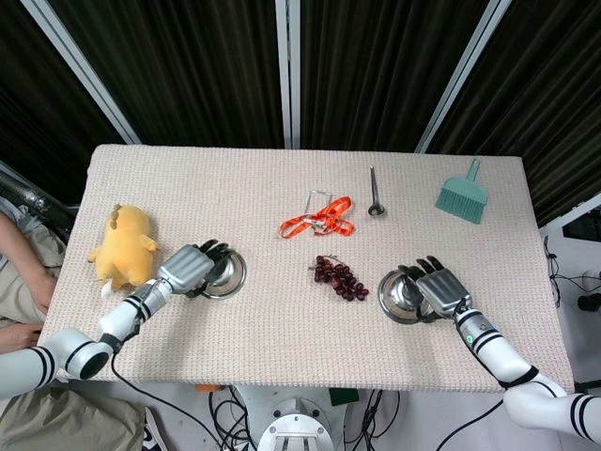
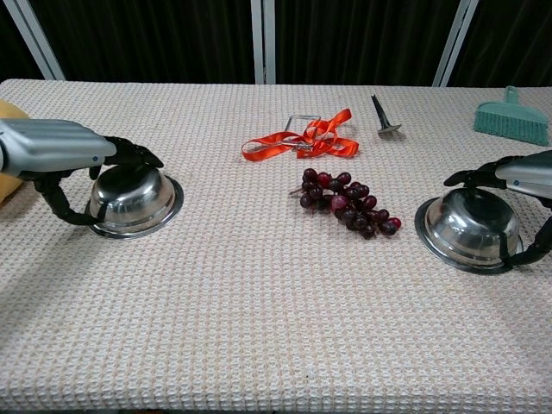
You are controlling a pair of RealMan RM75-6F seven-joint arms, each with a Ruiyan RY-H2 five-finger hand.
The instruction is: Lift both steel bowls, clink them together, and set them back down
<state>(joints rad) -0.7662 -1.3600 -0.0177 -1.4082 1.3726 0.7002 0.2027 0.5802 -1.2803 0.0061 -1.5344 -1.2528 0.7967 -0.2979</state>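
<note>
The left steel bowl rests on the tablecloth at the left. My left hand wraps it, fingers over the far rim and thumb curled round the near left rim. At the right, the second steel bowl also sits on the cloth. My right hand grips it the same way, fingers on the far rim, thumb at the near right edge.
A bunch of dark grapes lies between the bowls. Behind it are an orange lanyard, a metal tool and a teal brush. A yellow plush toy sits left of the left hand.
</note>
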